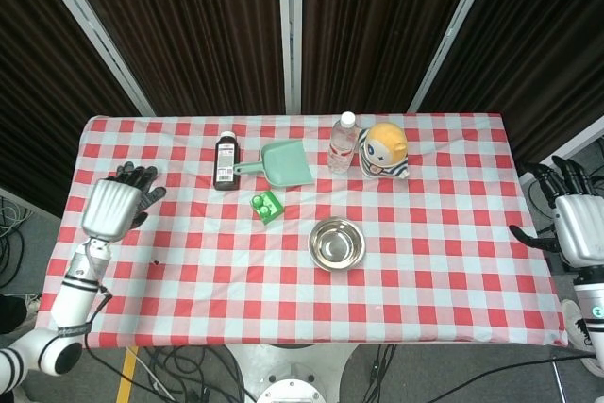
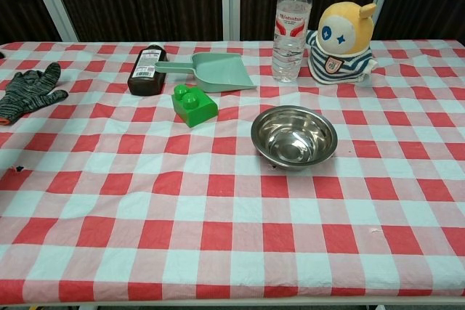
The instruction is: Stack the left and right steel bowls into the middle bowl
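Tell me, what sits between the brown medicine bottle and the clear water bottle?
The mint-green plastic dustpan, shown in both views.
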